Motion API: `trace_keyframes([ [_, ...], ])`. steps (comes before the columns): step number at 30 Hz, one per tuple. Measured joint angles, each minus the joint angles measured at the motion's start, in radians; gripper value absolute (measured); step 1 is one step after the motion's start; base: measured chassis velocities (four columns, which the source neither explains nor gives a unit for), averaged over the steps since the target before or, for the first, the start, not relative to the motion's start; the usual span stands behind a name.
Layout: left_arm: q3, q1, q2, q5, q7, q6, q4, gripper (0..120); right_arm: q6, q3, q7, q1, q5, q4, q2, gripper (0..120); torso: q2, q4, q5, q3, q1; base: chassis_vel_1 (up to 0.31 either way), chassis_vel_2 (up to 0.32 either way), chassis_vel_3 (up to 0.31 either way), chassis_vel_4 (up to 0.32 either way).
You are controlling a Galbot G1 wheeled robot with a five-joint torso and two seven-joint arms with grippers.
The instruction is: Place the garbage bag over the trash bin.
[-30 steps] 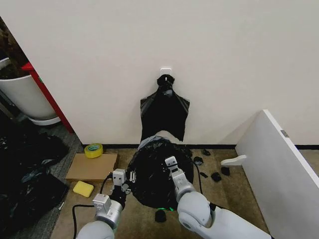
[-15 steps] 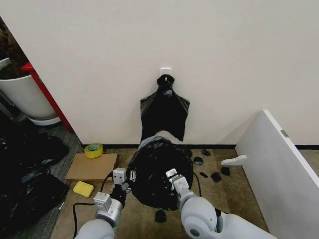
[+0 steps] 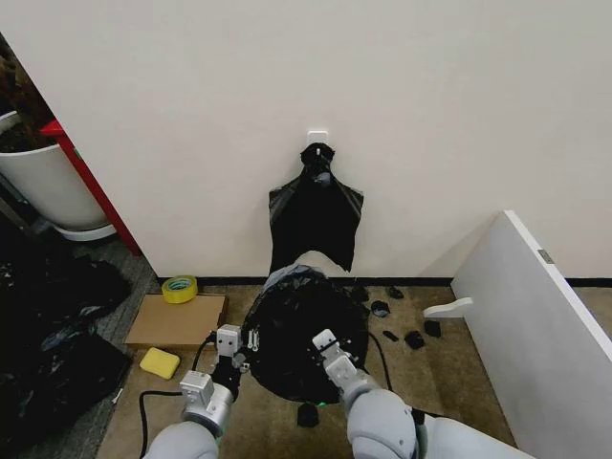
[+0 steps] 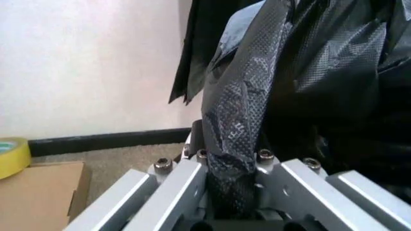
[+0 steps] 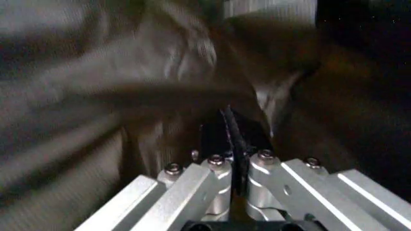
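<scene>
The garbage bag [image 3: 298, 325], glossy black and crinkled, is draped over the trash bin, of which a pale patch [image 3: 308, 258] shows at the far top. My left gripper [image 3: 244, 346] sits at the bag's left side. In the left wrist view it [image 4: 230, 156] is shut on a twisted strip of the bag [image 4: 241, 110]. My right gripper [image 3: 325, 342] is at the bag's near front. The right wrist view shows it [image 5: 234, 159] shut on a thin edge of the bag's film [image 5: 160, 96].
A flat black bag [image 3: 316, 215] hangs from a wall hook behind the bin. Cardboard [image 3: 177, 320], a yellow tape roll [image 3: 179, 288] and a yellow sponge [image 3: 160, 362] lie left. Black sheeting [image 3: 48, 325] and a white planter [image 3: 48, 182] are far left, a white board [image 3: 535, 325] right.
My right gripper has drawn back toward me down the bag's front and shifted slightly left. The left gripper has stayed in place.
</scene>
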Motion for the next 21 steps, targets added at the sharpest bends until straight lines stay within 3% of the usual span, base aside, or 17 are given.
trace_keyframes([
  [11, 0.006, -0.019, -0.003, -0.036, 0.001, -0.004, 0.010, 0, 0.120, 0.004, -0.039, 0.063, -0.035, -0.097, 0.085, 0, 0.000, -0.0001, -0.0002, 0.000, 0.000, 0.000, 0.000, 0.000, 0.000],
  [21, 0.012, -0.013, 0.003, -0.034, 0.000, 0.000, -0.001, 0, 0.080, 0.004, 0.004, 0.113, -0.080, -0.277, 0.159, 0, 0.000, -0.0001, -0.0001, 0.000, 0.000, 0.000, 0.000, 0.000, 0.000],
])
